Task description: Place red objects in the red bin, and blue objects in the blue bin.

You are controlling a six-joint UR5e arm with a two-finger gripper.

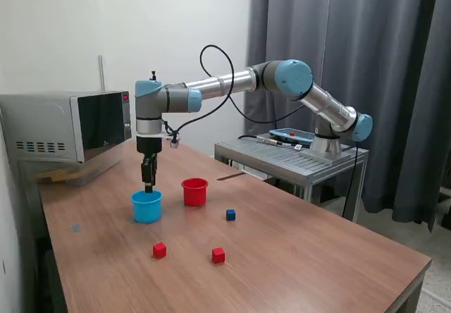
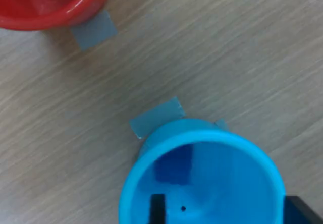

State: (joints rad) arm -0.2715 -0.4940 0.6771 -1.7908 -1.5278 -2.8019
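Note:
My gripper [image 1: 149, 183] hangs straight over the blue bin [image 1: 146, 206], its tips just above the rim. In the wrist view the two dark fingertips [image 2: 157, 209] stand wide apart over the blue bin's [image 2: 212, 148] mouth, open, and a dark blue cube [image 2: 174, 167] lies inside. The red bin [image 1: 195, 192] stands just to the exterior view's right of the blue one; its rim [image 2: 55, 12] shows in the wrist view. A second blue cube [image 1: 230, 215] sits on the table in front of the red bin, slightly to its right. Two red cubes [image 1: 160, 250] [image 1: 218, 256] lie nearer the front.
A microwave [image 1: 67, 126] stands at the table's back on the exterior view's left. A metal cart [image 1: 296, 154] carrying the arm's base is behind the table. Grey tape patches [image 2: 156, 117] lie on the wood by each cup.

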